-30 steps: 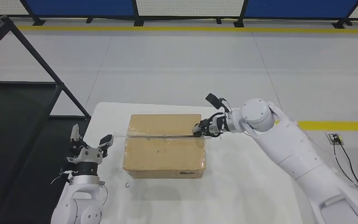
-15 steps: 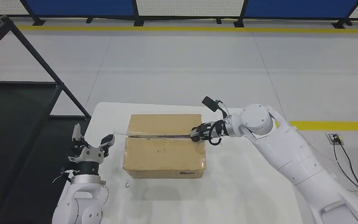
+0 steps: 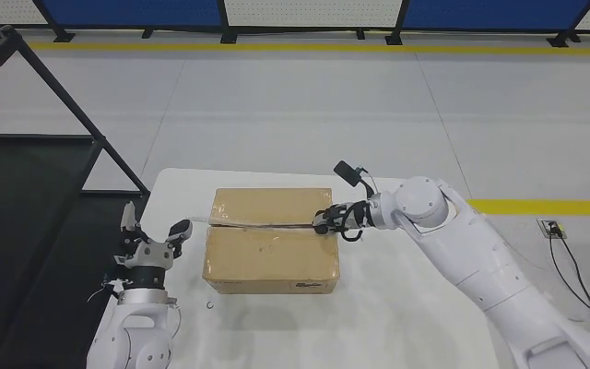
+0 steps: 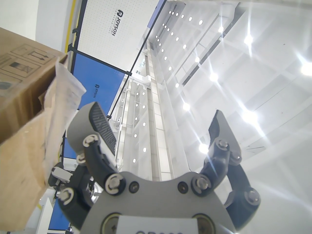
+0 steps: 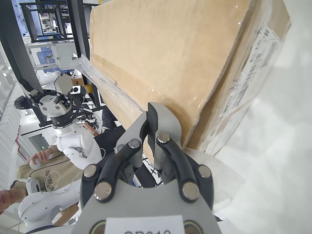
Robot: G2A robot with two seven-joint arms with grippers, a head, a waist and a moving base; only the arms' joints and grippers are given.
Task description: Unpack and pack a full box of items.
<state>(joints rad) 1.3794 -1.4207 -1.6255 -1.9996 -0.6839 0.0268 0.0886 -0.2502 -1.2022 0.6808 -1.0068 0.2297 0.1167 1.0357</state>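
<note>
One white table (image 3: 387, 304) stands on a pale grey floor (image 3: 295, 101). A yellow line (image 3: 277, 46) runs across the far side of the floor in front of blue and white partition panels (image 3: 129, 11). A black frame (image 3: 83, 138) rises beside the table on the left arm's side.

The right gripper (image 3: 322, 221) reaches in low and level to the end of the cardboard box (image 3: 267, 254) nearest to it. Its fingertips are right at the end of the seam between the top flaps. Its fingers are pressed together on the end of a clear tape strip (image 3: 258, 222). From the fingertips the strip runs away along the seam to the box's far end, lifted a little off the cardboard. The box itself lies directly ahead of this hand, flat on the table, flaps down, with a printed label on the end face beside the fingers.

The left gripper (image 3: 149, 236) stands at the table's edge, wrist down and fingers slanting upward. Its fingers are spread wide with nothing between them. The box's other end is near one of its fingers, off to the side and apart from it, and the loose end of the tape hangs there just beside that finger.
</note>
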